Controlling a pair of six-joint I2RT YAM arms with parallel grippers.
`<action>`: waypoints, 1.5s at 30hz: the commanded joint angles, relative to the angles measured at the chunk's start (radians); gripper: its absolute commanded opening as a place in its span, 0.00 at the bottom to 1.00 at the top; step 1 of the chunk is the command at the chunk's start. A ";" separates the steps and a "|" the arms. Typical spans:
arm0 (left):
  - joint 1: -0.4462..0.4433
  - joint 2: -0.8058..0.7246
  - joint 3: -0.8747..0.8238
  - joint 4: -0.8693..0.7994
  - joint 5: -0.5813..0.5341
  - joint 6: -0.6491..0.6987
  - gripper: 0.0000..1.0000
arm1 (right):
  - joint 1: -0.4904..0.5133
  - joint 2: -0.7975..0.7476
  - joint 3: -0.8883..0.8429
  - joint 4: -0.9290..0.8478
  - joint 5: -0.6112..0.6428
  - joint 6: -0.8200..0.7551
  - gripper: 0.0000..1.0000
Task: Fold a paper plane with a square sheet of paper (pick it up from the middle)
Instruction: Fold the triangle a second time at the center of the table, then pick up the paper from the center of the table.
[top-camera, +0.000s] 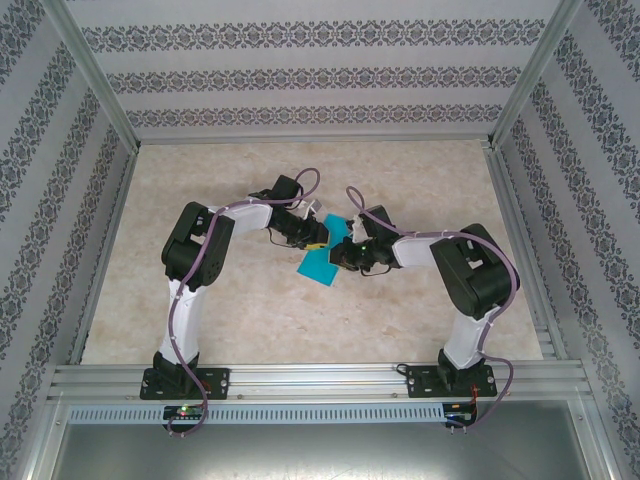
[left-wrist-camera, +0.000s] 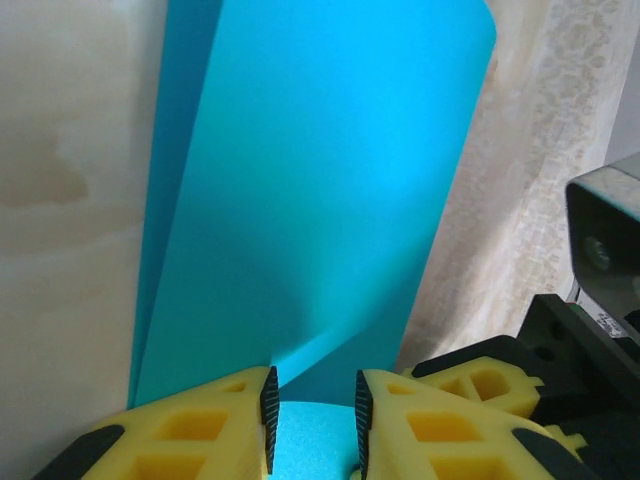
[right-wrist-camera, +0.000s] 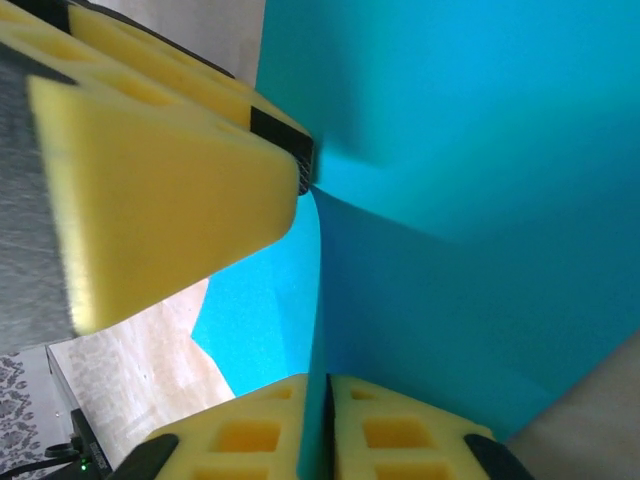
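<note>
In the top view, the left gripper (top-camera: 312, 234) sits just left of frame centre, reaching in from the left over the marbled table (top-camera: 230, 310). In its own wrist view the left gripper (left-wrist-camera: 315, 405) has its 2 yellow fingers (left-wrist-camera: 200, 430) along the bottom edge. They stand apart with a clear gap, and cyan shows inside it. Neither black pad presses the paper flat, so I read the jaws as parted around the paper, not pinching it.

At the centre of the top view, the square sheet of paper (top-camera: 320, 266) sits between the 2 grippers and slants toward the lower left. Whether it rests on the table I cannot tell. In the left wrist view the square sheet of paper (left-wrist-camera: 320, 200) runs straight up the frame from the fingertips. Its long axis is in line with the fingers, and a 2nd layer shows along its left side.

Just right of centre in the top view, the right gripper (top-camera: 346, 252) meets the sheet from the other side. In its wrist view the right gripper (right-wrist-camera: 327, 405) has its 2 fingers together, clamped on a paper edge rising between them. The sheet (right-wrist-camera: 480, 200) fans to the upper right. At upper left, a pad tip of the left gripper touches the crease.

Judging from this, the right arm alone holds the sheet. The fold lies directly ahead of the left fingers, so that arm is placed to close on the crease.
</note>
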 joint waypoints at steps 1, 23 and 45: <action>0.014 0.003 0.010 -0.078 -0.095 0.021 0.34 | 0.002 0.013 0.001 0.037 -0.026 -0.001 0.09; 0.073 -0.326 -0.198 0.067 -0.113 -0.129 0.57 | -0.011 -0.037 -0.029 0.193 -0.114 0.091 0.02; 0.058 -0.460 -0.557 0.863 -0.019 -0.722 0.64 | -0.027 -0.143 -0.065 0.450 -0.197 0.304 0.01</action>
